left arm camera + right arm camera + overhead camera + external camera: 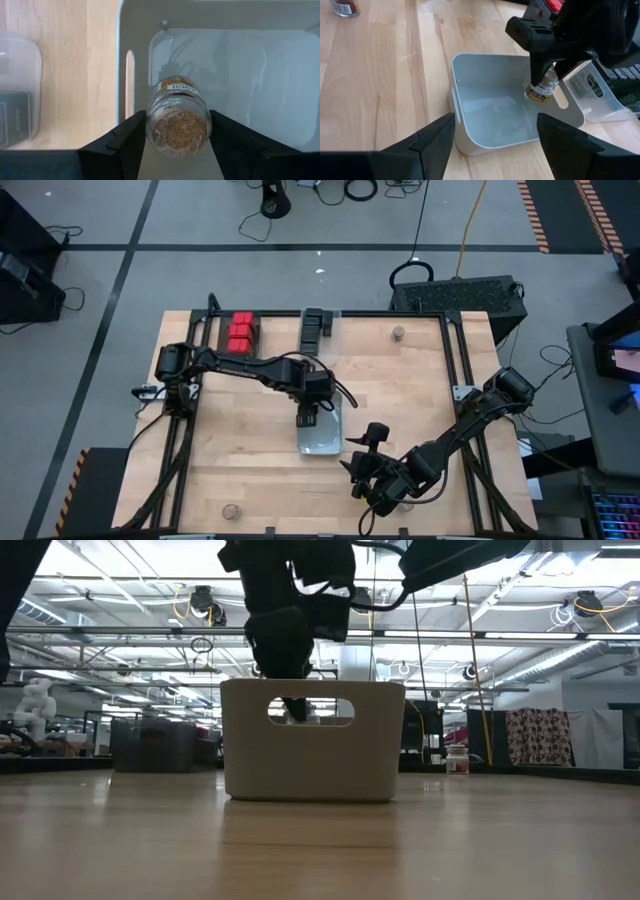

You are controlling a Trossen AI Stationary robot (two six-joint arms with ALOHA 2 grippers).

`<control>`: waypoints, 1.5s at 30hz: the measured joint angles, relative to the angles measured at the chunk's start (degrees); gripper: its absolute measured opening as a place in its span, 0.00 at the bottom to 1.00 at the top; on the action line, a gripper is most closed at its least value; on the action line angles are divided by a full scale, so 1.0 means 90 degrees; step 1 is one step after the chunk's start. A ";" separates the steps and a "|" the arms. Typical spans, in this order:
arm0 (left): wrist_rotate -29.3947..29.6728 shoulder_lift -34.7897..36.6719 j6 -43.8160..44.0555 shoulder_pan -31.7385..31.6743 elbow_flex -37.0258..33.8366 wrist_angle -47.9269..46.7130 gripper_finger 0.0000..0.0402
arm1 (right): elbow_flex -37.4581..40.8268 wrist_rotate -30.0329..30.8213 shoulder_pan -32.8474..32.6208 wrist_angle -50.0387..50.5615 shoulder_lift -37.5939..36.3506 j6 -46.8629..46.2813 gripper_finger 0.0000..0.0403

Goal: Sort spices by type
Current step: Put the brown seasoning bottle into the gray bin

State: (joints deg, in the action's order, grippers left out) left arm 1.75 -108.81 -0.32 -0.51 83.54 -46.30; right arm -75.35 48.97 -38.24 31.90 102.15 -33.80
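Note:
My left gripper (307, 416) reaches down into a pale grey bin (322, 442) at mid table, shut on a small round spice jar (178, 121) of brownish powder. The right wrist view shows the same jar (542, 90) inside the bin (470, 135). Red boxy spices (241, 332) and black boxy spices (313, 328) stand in clear holders at the far edge. Three more jars stand apart: one (398, 333) near the far edge, two (231, 511) near the near edge. My right gripper (495, 145) waits open, near and right of the bin. My left gripper pinches the jar's glass body (150, 125) between its two fingers, one finger (127, 137) on each side. It comes from above, pointing down into the bin. The jar hangs below the fingers, slightly tilted, its lower end (538, 96) close to the bin's floor; whether it touches, I cannot tell.
The clear holder of black boxes (600, 95) stands just beyond the grey bin. Bare wood lies left and right of the bin (420, 395). In the low view the bin's wall (312, 765) fills the middle, with a jar (458, 760) behind to its right.

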 joint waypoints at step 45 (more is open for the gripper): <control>0.0377 0.0002 0.0555 -0.0017 0.0028 -0.0314 0.52 | 0.0000 -0.0005 0.0000 0.0010 0.0000 0.0000 0.65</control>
State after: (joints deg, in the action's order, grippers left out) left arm 5.15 -108.79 4.67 -0.67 83.79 -49.12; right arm -75.35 48.93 -38.24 31.99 102.15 -33.80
